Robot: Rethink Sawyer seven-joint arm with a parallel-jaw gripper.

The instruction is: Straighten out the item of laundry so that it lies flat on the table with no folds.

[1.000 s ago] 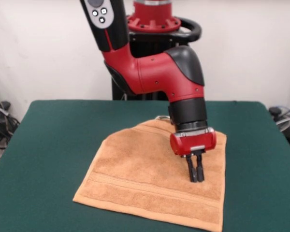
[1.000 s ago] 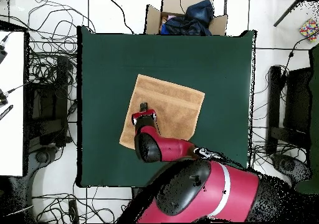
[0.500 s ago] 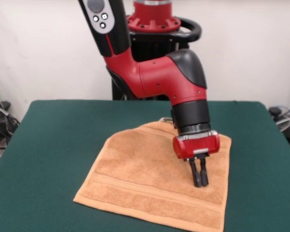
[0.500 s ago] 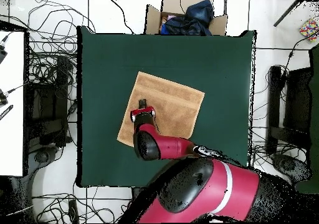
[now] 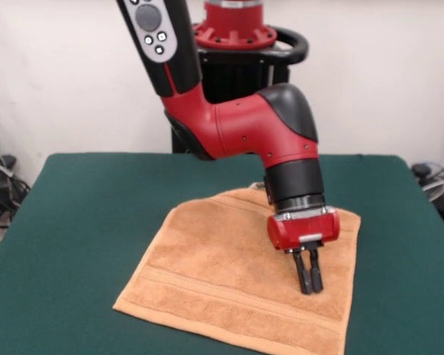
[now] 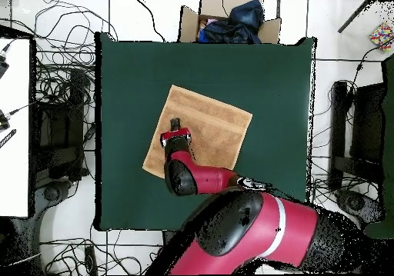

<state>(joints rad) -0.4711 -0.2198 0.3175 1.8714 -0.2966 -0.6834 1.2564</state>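
The towel point(image 5: 237, 277) lies spread on the tabletop point(image 5: 81, 222), toward its near side in the front view. The end effector point(image 5: 308, 277) sits on the towel's right part, with the arm point(image 5: 244, 126) rising behind it.

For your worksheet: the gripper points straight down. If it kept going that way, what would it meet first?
The towel: the gripper hangs over its right part in the front view, fingertips at or just above the cloth, with the table beneath. Contact can't be judged.

Orange-tan terry towel point(image 5: 222, 274) spread nearly flat, askew, mid-table; border bands visible; dark green table point(image 5: 81, 222) beneath
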